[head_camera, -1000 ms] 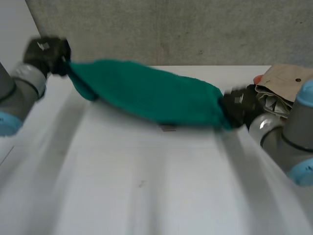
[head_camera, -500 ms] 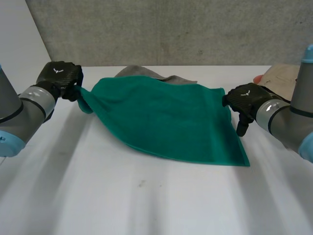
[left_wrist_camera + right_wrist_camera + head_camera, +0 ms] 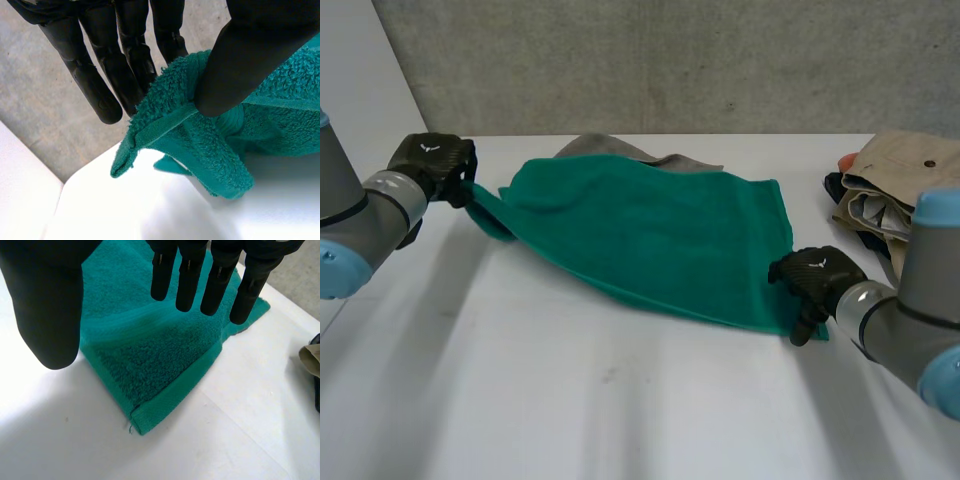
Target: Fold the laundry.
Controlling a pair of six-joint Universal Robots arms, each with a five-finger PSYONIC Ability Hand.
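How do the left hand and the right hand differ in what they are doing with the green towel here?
The left hand pinches a corner of the green towel between thumb and fingers; the right hand is open, fingers straight, gripping nothing. The left hand's corner is bunched and raised off the table; the corner by the right hand lies flat. Both are at corners of the same towel.
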